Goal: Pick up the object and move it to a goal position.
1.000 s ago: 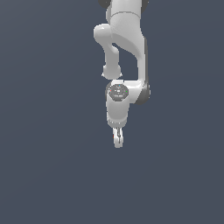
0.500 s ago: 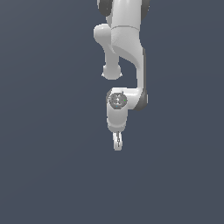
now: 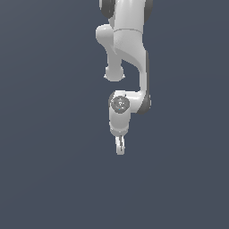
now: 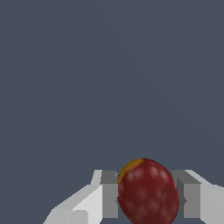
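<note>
The small dark red roundish object, yellow-tipped, sits squarely between the two grey pads of the white gripper — clamped, jaws narrow, its long axis running along the fingers. No goal marker shows — only plain grey surroundings.

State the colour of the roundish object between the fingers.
Dark red object with a small yellow-orange patch; the wrist view shows it best.

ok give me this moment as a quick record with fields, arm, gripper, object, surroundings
arm: white arm reaching down from the top of the exterior view
gripper: gripper pointing down, fingers closed on both sides of the object
object: dark red roundish object with a small yellow patch, held between the fingers
surroundings: plain grey-blue floor
goal marker: none visible
</note>
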Tool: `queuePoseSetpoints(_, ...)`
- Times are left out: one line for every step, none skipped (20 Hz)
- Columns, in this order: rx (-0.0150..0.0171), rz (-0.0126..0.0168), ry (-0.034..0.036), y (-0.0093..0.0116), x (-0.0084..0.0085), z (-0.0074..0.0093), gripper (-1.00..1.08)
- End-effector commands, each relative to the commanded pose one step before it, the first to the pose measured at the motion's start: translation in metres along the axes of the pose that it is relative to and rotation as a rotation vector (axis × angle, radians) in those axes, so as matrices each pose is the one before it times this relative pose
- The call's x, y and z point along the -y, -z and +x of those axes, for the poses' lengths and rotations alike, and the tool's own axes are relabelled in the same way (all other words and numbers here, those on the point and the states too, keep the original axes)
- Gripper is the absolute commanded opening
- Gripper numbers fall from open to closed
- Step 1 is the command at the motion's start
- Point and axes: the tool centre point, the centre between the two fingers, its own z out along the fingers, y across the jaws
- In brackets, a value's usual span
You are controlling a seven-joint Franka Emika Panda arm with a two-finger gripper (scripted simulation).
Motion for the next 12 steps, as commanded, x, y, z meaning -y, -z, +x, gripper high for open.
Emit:
queuePoseSetpoints(0.00004, -0.00022, 0.00019, -0.00030, -0.00005, -0.00012, -1.00)
queuePoseSetpoints(0.00000, 0.00000, 0.00000, 0.00000, 0.00000, 0.00000, -1.00)
queuePoseSetpoints(0.00000, 0.00000, 0.00000, 0.00000, 0.00000, 0.00000, -1.00)
queuePoseSetpoints(0.00002, 0.00056, 0.00040, 0.00036, 0.00014, -0.00030, -1.00)
queuePoseSetpoints(0.00000, 0.00000, 0.00000, 0.00004, 0.00015, 0.00035, -1.00)
queuePoseSetpoints(0.00000, 0.00000, 0.00000, 0.00011, 0.00044, 0.00106, -1.00)
queuePoseSetpoints(0.00000, 0.00000, 0.00000, 0.00018, 0.00073, 0.00176, -1.00)
queuePoseSetpoints(0.00000, 0.00000, 0.00000, 0.00025, 0.00101, 0.00243, -1.00)
queuePoseSetpoints(0.00000, 0.00000, 0.00000, 0.00031, 0.00128, 0.00309, -1.00)
queuePoseSetpoints(0.00000, 0.00000, 0.00000, 0.00037, 0.00154, 0.00371, -1.00)
queuePoseSetpoints(0.00000, 0.00000, 0.00000, 0.00043, 0.00179, 0.00429, -1.00)
queuePoseSetpoints(0.00000, 0.00000, 0.00000, 0.00049, 0.00202, 0.00484, -1.00)
